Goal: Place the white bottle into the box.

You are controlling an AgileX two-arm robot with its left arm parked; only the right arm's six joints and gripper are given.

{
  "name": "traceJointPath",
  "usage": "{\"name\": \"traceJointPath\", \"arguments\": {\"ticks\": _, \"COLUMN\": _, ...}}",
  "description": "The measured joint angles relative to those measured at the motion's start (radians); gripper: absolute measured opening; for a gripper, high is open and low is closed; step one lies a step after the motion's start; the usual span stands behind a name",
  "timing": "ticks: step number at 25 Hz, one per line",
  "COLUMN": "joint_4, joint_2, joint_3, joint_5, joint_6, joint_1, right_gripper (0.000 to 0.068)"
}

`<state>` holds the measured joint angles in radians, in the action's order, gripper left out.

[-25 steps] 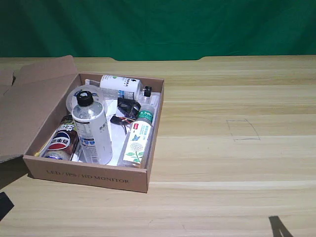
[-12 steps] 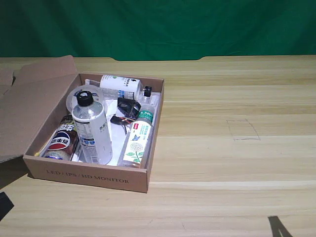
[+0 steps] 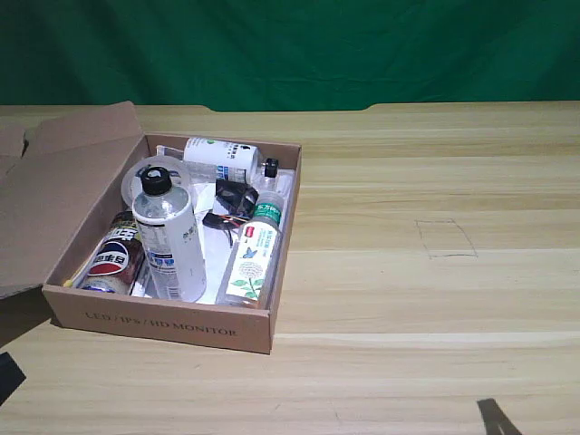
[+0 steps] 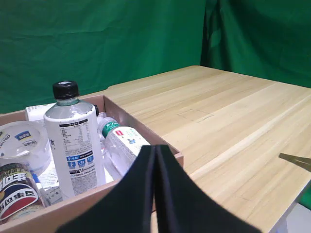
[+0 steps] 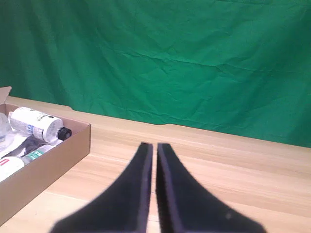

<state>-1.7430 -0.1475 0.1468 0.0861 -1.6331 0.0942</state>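
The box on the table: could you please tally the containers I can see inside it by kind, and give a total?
In the box:
Bottles with black caps: 2, the upright white bottle and a shorter bottle lying at the back.
Bottles with green label bands: 1, the floral-label bottle lying on its side.
Cola cans: 1.
Clear round tubs: 1.
Total: 5.

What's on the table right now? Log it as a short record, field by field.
surface: wooden table, green backdrop behind
box: open cardboard box at the exterior view's left, flap folded out
white bottle: upright inside the box, black cap on
green-banded bottle: lying in the box along the wall nearer the exterior view's right
short white bottle: lying at the box's far end
cola can: lying beside the upright bottle
right gripper: shut, empty, over bare table away from the box
task state: bottle already in the box
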Motion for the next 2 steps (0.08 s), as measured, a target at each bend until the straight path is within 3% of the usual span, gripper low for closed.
{"name": "traceJointPath", "arguments": {"ticks": 2, "joint_4": 0.0, "joint_2": 0.0, "joint_3": 0.0, "joint_5": -0.002, "joint_6": 0.0, "joint_1": 0.0, "right_gripper": 0.0003}}
